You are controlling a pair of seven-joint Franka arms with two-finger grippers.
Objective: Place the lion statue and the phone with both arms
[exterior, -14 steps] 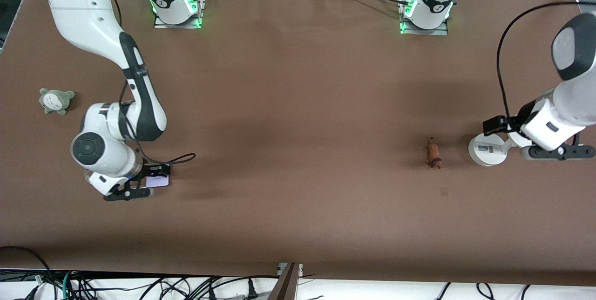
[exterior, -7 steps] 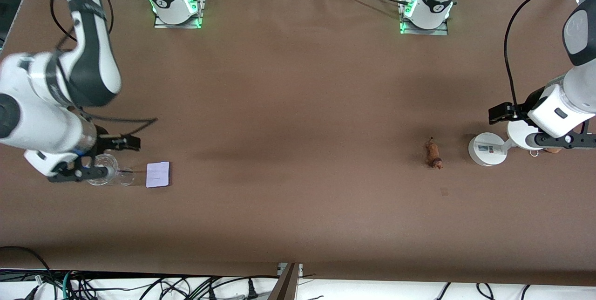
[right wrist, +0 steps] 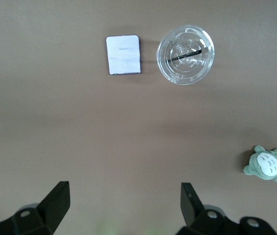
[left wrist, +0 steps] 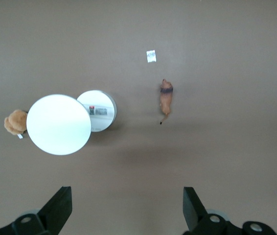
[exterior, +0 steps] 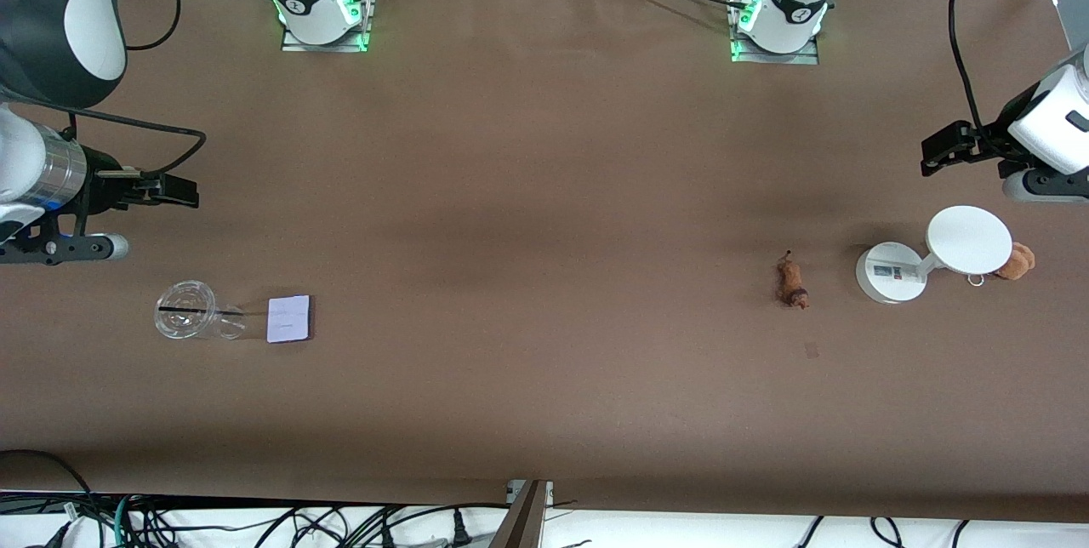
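Currently both arms are raised, each at its own end of the brown tabletop. The left tool hangs in the air with its two fingers spread wide and nothing between them. The right tool is likewise wide open and empty, up over the right arm's end of the tabletop.

The lion statue lies on its side on the tabletop toward the left arm's end, touching nothing. Just beside it, closer to that end, stands a white two-disc stand, and a fuzzy brown plush toy sits against the stand's larger disc. A small pale scrap lies near the statue, a little nearer the front camera.

The phone lies flat, pale face up, toward the right arm's end. A clear cup with a dark straw stands just beside it, closer to that end. The right wrist view also shows a grey-green plush creature well apart from the cup.
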